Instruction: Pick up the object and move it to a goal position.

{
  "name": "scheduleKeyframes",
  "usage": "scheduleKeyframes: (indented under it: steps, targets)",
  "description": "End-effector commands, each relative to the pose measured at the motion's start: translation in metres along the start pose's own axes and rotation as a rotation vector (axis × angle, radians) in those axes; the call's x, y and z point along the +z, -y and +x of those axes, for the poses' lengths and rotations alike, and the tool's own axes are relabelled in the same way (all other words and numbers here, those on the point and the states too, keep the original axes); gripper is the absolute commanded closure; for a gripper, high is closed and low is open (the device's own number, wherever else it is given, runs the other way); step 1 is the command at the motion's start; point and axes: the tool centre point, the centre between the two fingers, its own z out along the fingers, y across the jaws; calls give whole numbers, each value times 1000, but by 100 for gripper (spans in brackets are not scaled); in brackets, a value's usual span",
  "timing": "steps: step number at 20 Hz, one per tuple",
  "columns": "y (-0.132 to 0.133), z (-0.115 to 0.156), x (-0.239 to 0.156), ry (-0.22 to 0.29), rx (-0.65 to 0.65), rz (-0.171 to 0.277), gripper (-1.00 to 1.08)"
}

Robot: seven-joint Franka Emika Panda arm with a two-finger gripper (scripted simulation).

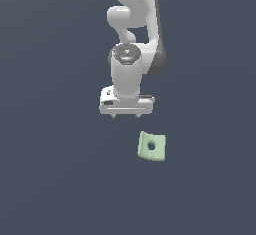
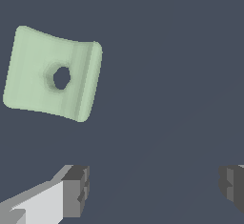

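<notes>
**One arm, one block: approach stage before the grasp**

One gripper [image 1: 126, 115] hangs from the white arm [image 1: 134, 29] above the dark bench [image 1: 50, 179], pointing down. In the wrist view its two fingertips [image 2: 76, 189] stand wide apart with nothing between them, so the jaws are spread and empty. The object [image 1: 151, 146], a pale green squarish block with rounded corners and a round hole through its centre, lies on the bench near the gripper but not beneath it: in the exterior view it sits lower in the picture and toward the exterior view's right. The wrist view confirms that the object [image 2: 51, 74] lies outside the gap between the fingertips and is skewed relative to them.

Progress, as judged: nothing is lifted yet. Aligning over the block, descending, closing, lifting and carrying all appear to remain. No goal marker is visible in either view.

No brand, label or readable writing appears on the arm, the block or the bench.
</notes>
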Motion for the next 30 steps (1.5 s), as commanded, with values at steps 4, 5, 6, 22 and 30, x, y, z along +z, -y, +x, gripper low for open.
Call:
scheduleKeyframes:
  steps: [4, 5, 6, 22, 30]
  targets:
    - [0, 2, -1, -5, -11, -5, -100]
    - [1, 3, -2, -8, -18, -8, -100]
    - [1, 4, -3, -9, -23, -11, -100]
    - [9, 15, 10, -73, -6, -11, -100]
    - [21, 31, 30, -175, 29, -6, -100]
